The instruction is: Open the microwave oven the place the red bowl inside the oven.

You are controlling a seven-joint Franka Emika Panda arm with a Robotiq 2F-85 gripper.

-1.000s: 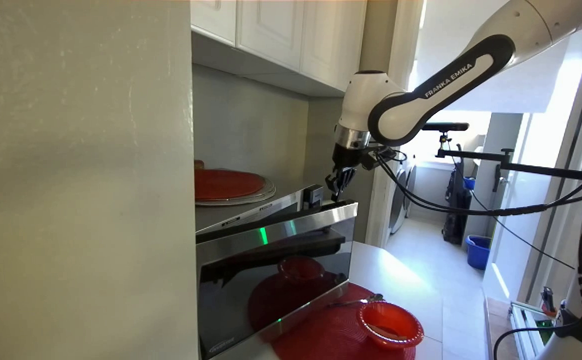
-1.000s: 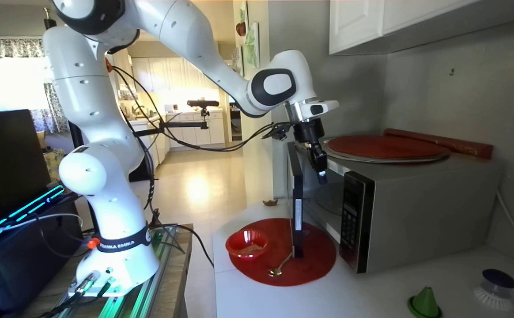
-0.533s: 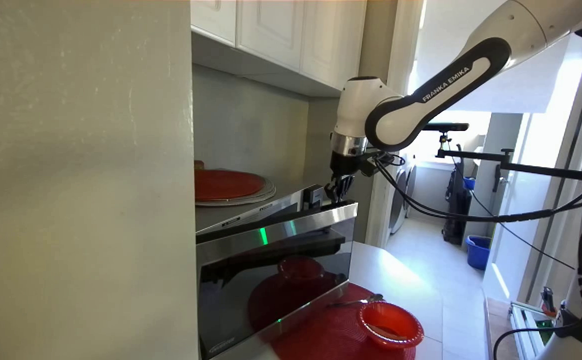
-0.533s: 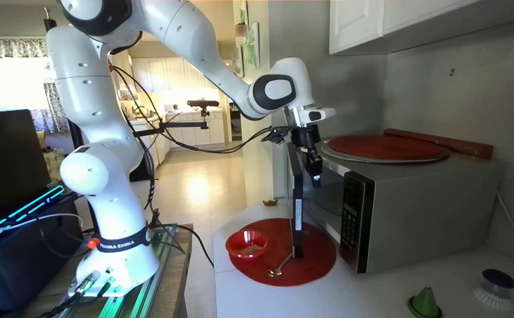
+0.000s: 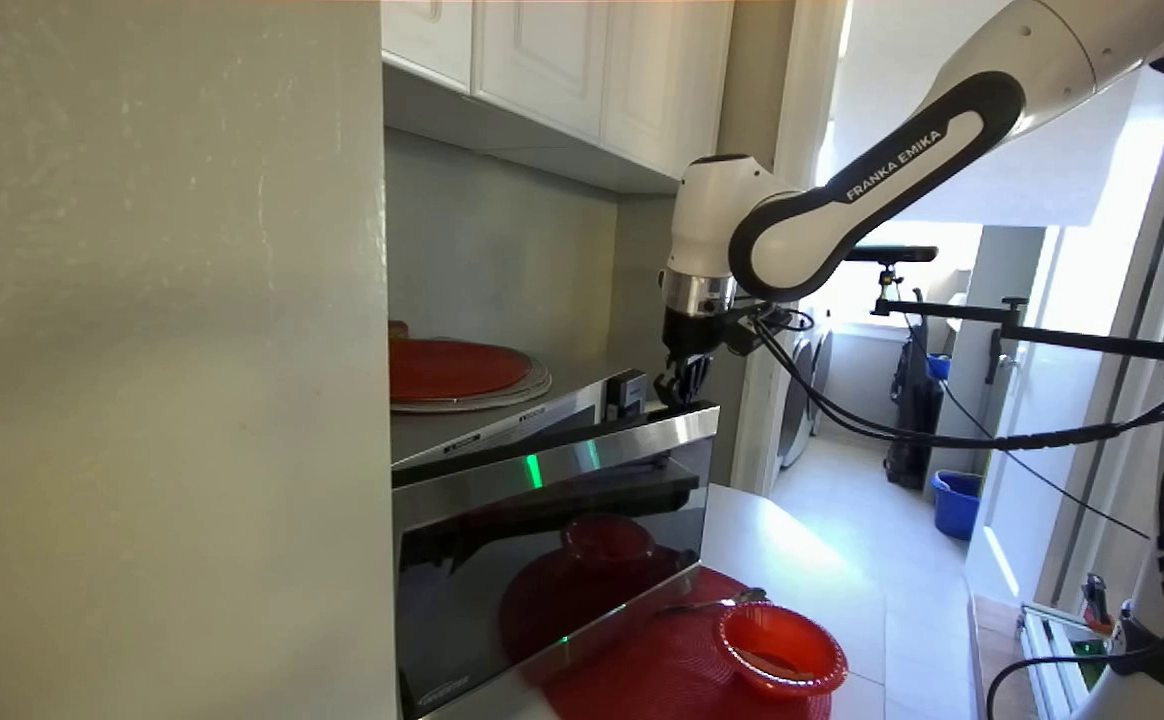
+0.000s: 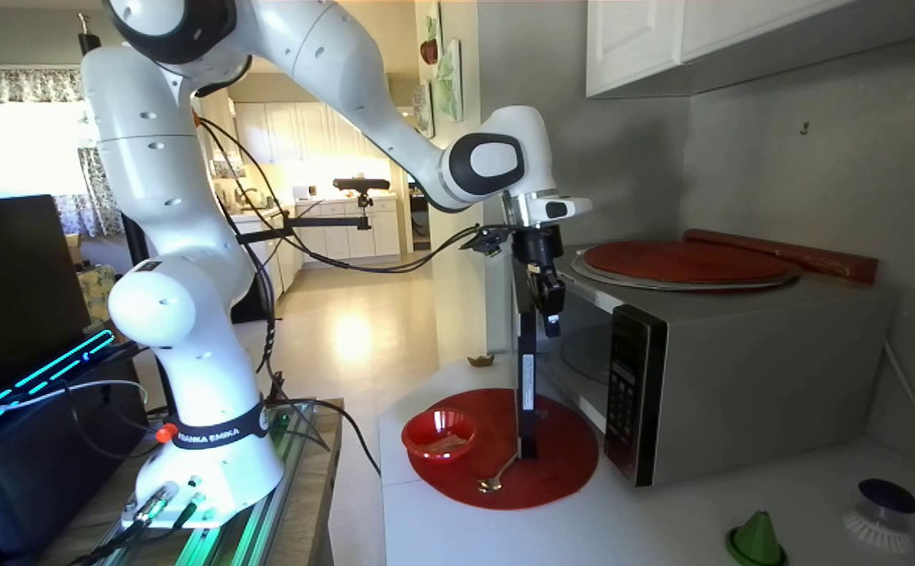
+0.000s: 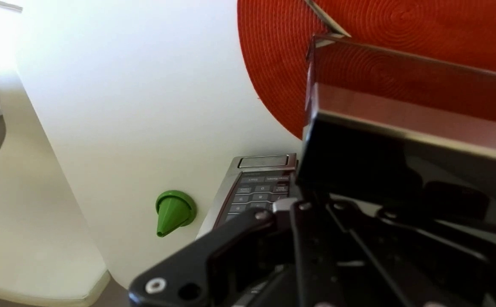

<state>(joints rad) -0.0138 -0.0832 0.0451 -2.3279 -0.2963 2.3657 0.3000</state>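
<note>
Standing open, the microwave door (image 5: 557, 555) partly hides the gripper (image 5: 681, 392).

"FRANKA EMIKA" marks the arm (image 5: 892, 182); "Start" (inverted), the microwave keypad (image 7: 259, 189).

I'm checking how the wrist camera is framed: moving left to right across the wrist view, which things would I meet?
Green cone → microwave oven's keypad → microwave oven's open door.
</note>
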